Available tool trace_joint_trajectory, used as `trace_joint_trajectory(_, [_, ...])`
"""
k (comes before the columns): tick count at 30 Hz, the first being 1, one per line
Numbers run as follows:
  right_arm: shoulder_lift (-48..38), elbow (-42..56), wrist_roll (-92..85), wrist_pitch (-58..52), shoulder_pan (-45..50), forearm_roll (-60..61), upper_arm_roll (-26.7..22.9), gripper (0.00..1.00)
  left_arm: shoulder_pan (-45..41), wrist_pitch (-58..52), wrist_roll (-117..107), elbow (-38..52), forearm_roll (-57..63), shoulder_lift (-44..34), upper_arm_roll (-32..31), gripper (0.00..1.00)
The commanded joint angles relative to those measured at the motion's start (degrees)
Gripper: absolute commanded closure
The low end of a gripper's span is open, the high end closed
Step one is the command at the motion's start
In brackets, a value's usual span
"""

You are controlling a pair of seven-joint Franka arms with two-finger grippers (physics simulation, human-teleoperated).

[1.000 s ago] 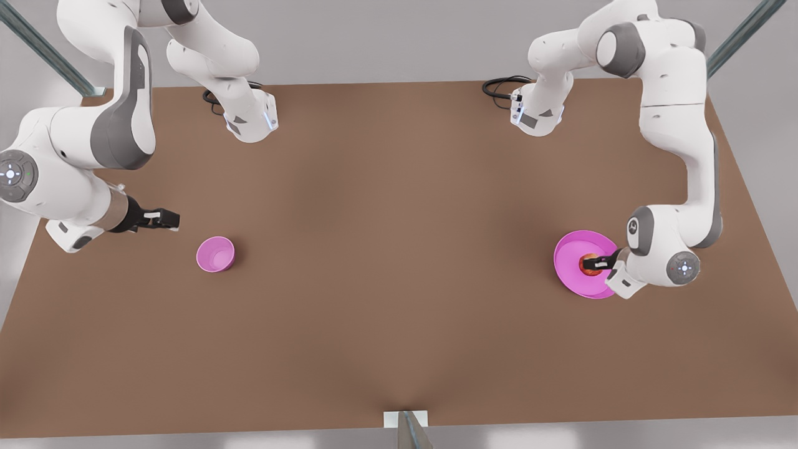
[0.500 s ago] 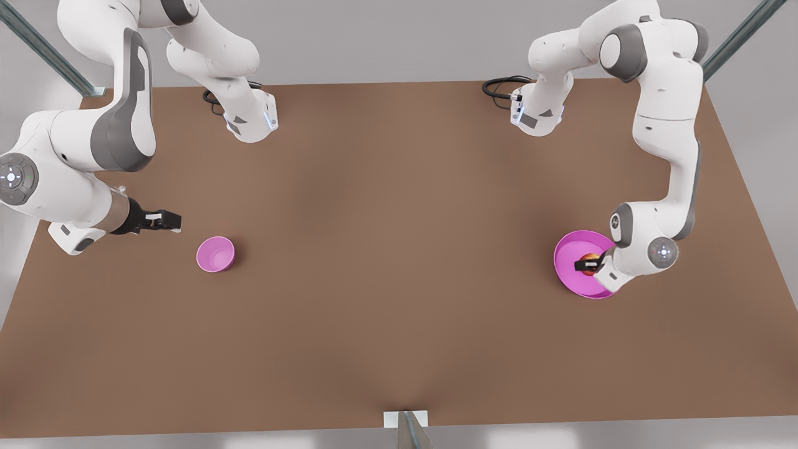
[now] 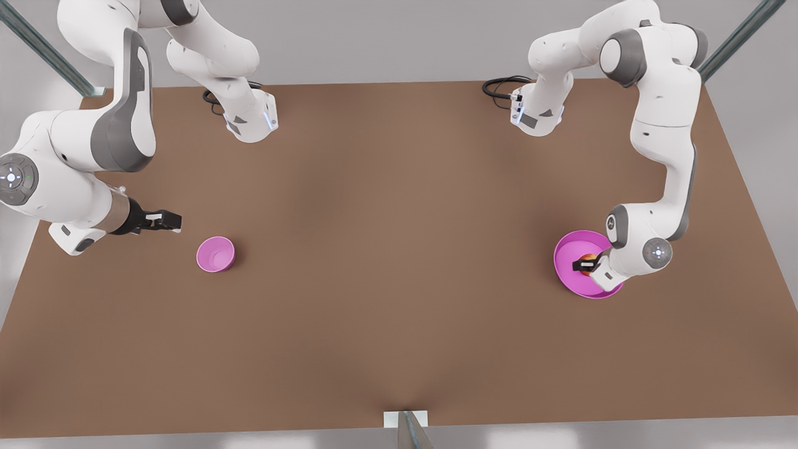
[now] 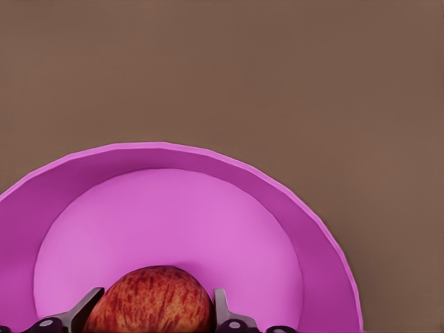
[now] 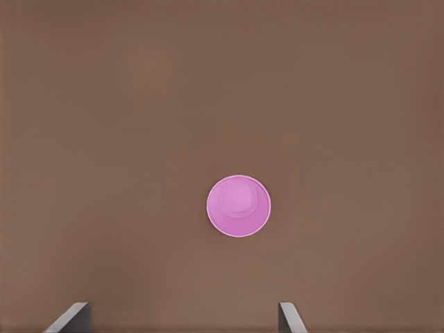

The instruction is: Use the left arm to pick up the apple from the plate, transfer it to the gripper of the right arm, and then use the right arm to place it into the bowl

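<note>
1. Pink items numbered two on my brown table (image 3: 386,280): one plate (image 3: 567,274) and one bowl (image 3: 216,254), well apart.
2. One apple (image 4: 154,302) lay on the plate.
3. My left gripper (image 3: 583,265) sat low over the plate, fingers (image 4: 223,311) apart on either side of the apple; I could not tell whether they touched it.
4. My right gripper (image 3: 163,220) waited near the bowl, fingers (image 5: 288,317) spread and holding nothing.
</note>
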Motion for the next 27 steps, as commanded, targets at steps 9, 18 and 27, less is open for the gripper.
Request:
trace_joint_trajectory(9, [-0.04, 0.03, -0.21, 0.0, -0.26, 0.21, 0.01, 0.0, -0.99, -9.94, 1.55, 0.33, -3.12, -5.05, 0.01, 0.25])
trace_joint_trajectory(18, [17.26, 6.7, -43.35, -0.17, 1.23, 29.56, 1.59, 0.0, -7.58, -45.89, -10.4, 37.58, -48.03, 15.59, -25.21, 0.26])
trace_joint_trajectory(27, [35.99, 13.03, -99.07, 16.69, -1.93, 47.49, 14.77, 0.0, -14.0, -20.06, -5.83, 50.34, -65.26, 25.71, -26.44, 0.27])
